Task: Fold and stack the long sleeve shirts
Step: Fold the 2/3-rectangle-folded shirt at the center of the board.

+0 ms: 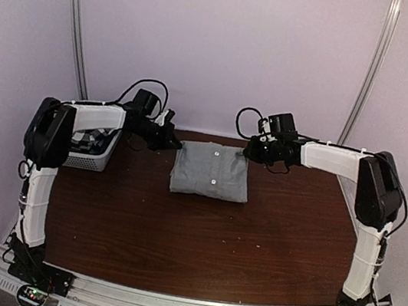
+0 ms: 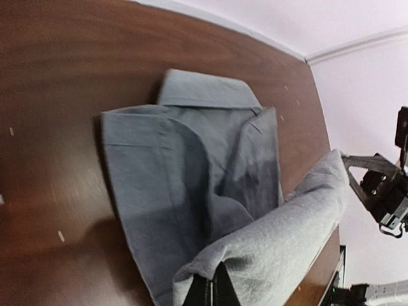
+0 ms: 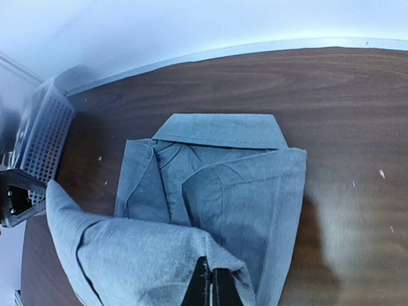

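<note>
Two long sleeve shirts are counted. One grey shirt (image 1: 211, 171) lies partly folded on the table (image 1: 197, 245), directly ahead of and beneath both sets of jaws. One checked shirt (image 1: 91, 137) is bundled inside the single white slatted basket (image 1: 94, 160), which stands outboard of the left gripper (image 2: 213, 288), on the side away from the right gripper (image 3: 210, 285). Two grippers are counted. Both are seen closed tight on the grey shirt, each pinching one end of the same raised fold (image 3: 140, 248) of cloth. This fold is held clear of the table and is stretched between the two sets of jaws, draping over the part of the garment nearest them. The grey shirt's long axis runs straight away from the jaws. Its one collar (image 3: 220, 131) is set at the end farthest from them, laid flat and pointing toward the rear wall. The side panels are turned inward, so that a roughly rectangular outline is presented. Two small white buttons (image 1: 213, 180) are noted in the overhead view, in a line along the long axis. The checked shirt's orientation cannot be told, as only a small patch of it is seen above the basket rim.
</note>
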